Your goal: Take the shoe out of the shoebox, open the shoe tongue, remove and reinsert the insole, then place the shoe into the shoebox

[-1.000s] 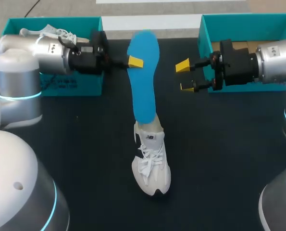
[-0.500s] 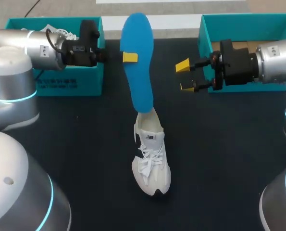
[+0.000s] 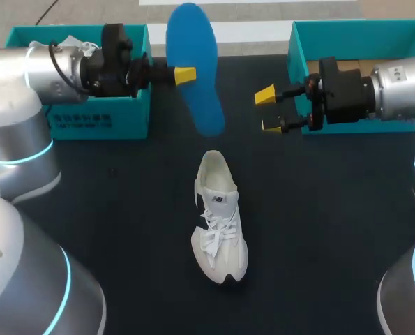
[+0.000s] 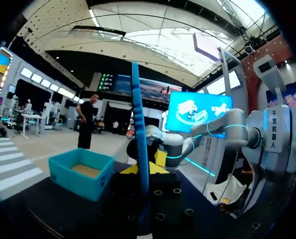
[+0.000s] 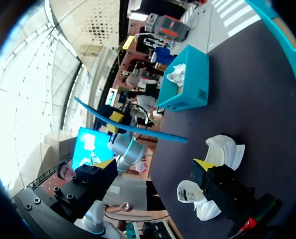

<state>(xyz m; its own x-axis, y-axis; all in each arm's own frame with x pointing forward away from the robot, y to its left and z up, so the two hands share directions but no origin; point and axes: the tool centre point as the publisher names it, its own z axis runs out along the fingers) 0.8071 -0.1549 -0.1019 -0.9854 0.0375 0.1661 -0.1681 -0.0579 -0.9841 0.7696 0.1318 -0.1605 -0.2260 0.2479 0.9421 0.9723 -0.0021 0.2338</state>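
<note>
A blue insole (image 3: 197, 70) hangs in the air above the table, clear of the shoe, with my left gripper (image 3: 185, 74) shut on its edge. In the left wrist view the insole (image 4: 139, 129) runs edge-on between that gripper's (image 4: 143, 169) yellow tips. A white laced shoe (image 3: 220, 223) stands upright mid-table, heel opening towards the far side. My right gripper (image 3: 270, 108) is open beside the insole, nothing between its fingers. The right wrist view shows the insole (image 5: 133, 128) and the shoe (image 5: 207, 169) ahead of that open gripper (image 5: 155, 164).
A teal shoebox (image 3: 134, 105) stands at the back left with another white shoe (image 3: 71, 43) inside. A second teal shoebox (image 3: 353, 31) stands at the back right, behind my right arm. The dark table (image 3: 123, 209) surrounds the shoe.
My left arm has pulled back and lifted the insole up and away, so its lower end is no longer over the shoe's opening. The right arm and the shoe have not moved.
</note>
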